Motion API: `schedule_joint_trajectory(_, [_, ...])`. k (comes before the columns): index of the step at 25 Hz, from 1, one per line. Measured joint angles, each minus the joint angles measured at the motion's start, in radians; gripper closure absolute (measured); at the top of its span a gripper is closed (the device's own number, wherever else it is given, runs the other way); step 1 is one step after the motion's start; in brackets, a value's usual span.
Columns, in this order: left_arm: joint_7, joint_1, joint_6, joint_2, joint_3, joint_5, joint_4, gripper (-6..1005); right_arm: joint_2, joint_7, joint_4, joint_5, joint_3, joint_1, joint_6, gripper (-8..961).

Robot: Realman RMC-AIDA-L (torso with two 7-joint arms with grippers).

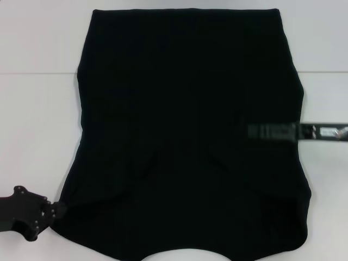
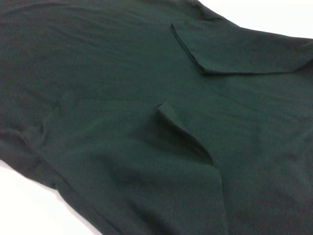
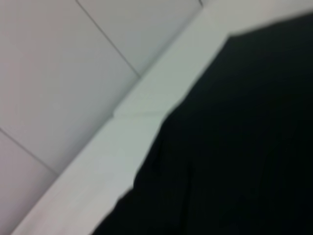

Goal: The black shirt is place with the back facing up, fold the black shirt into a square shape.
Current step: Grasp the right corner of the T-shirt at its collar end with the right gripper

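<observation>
While the black shirt (image 1: 185, 136) covers the white table (image 1: 32, 109), the left gripper is nearly shut; the right one's jaw state cannot be told.

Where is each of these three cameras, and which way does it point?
Head: looks down from above on the shirt spread over the table; left pincer at the near left corner, right arm reaching in from the right.
Left wrist: close over the shirt's folds; no pincer shows.
Right wrist: the shirt's edge and table; no pincer.
All share the shirt.

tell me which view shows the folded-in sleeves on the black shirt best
The left wrist view: a sleeve hem and a raised fold lie clearly on the black shirt. The head view gives only faint creases; the right wrist view, just an edge.
</observation>
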Motion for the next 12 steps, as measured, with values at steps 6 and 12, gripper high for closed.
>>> schedule_joint_trajectory(6, [-0.003, 0.012, 0.005, -0.001, -0.006, 0.002, 0.005, 977, -0.058, 0.117, -0.011, -0.090, 0.005, -0.047, -0.137, 32])
schedule_joint_trajectory(12, [-0.012, 0.012, 0.006, -0.001, -0.004, 0.003, 0.005, 978, -0.113, 0.207, -0.012, -0.143, 0.012, -0.099, -0.223, 35])
